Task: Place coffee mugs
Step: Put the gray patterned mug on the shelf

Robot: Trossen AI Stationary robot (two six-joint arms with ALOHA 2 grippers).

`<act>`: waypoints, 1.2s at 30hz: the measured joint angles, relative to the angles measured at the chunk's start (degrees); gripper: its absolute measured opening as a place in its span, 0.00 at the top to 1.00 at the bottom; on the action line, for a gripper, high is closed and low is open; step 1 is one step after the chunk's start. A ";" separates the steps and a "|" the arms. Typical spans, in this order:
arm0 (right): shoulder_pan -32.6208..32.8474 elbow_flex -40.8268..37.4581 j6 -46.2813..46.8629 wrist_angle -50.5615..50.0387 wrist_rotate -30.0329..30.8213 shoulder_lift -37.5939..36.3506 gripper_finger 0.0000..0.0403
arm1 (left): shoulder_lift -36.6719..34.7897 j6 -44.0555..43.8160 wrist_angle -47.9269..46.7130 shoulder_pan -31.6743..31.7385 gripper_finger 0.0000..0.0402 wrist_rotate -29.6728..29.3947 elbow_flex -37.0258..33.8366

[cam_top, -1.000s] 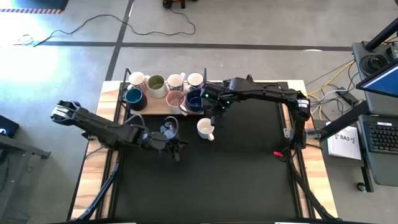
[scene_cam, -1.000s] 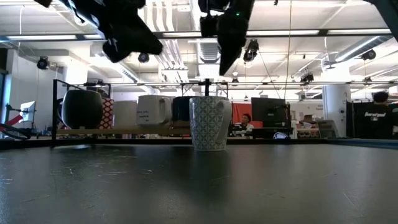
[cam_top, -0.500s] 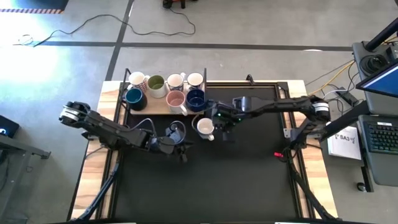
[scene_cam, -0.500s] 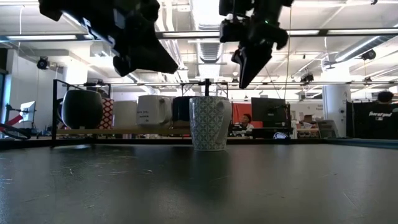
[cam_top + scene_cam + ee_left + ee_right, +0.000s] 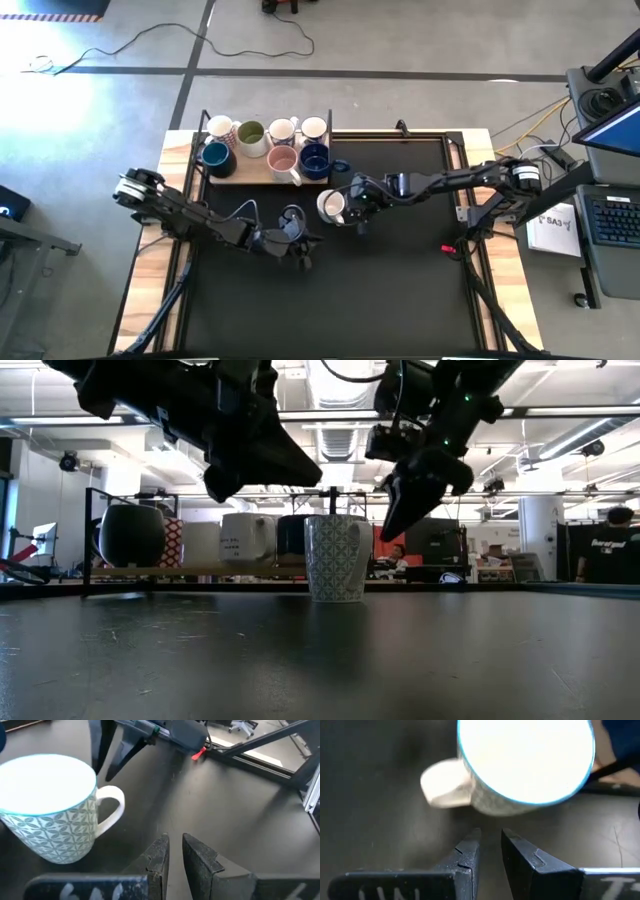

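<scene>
- Black matting covers the counter [image 5: 400, 290], which fills the middle of the high view, with an open workshop beyond it in the low view.
- Right gripper [image 5: 489, 851]: its jaws are nearly pressed together with a thin slit between them, pinching nothing and touching nothing.
- Just ahead of those jaws stands the patterned white mug [image 5: 331, 206], upright on the mat a little below the centre of the high view. In the right wrist view its handle [image 5: 445, 785] juts to the upper left, off the line of the jaws.
- Left gripper [image 5: 172, 851]: its jaws are likewise all but closed and empty. It hangs at the lower left of the mug in the high view, with the mug off to one side of it rather than straight ahead.
- The right arm looks the nearer and better aimed, so it probably takes this mug; its jaws would have to spread before they could straddle the rim or the handle.
- Seven other mugs [image 5: 268, 148] already sit in two rows on the wooden tray [image 5: 245, 176] at the upper left of the counter, near the lone mug.
</scene>
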 joint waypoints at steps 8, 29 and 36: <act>2.81 -2.85 4.63 9.20 -0.12 0.00 0.84 | 2.30 -0.62 0.37 -0.15 0.91 -0.96 0.00; 6.24 -2.29 10.64 10.52 -0.07 0.16 0.84 | 2.36 0.22 0.33 -0.52 0.91 -1.10 0.00; 6.46 -3.24 12.28 13.05 -0.06 1.10 0.84 | 2.36 0.68 0.21 -0.63 0.91 -1.11 0.00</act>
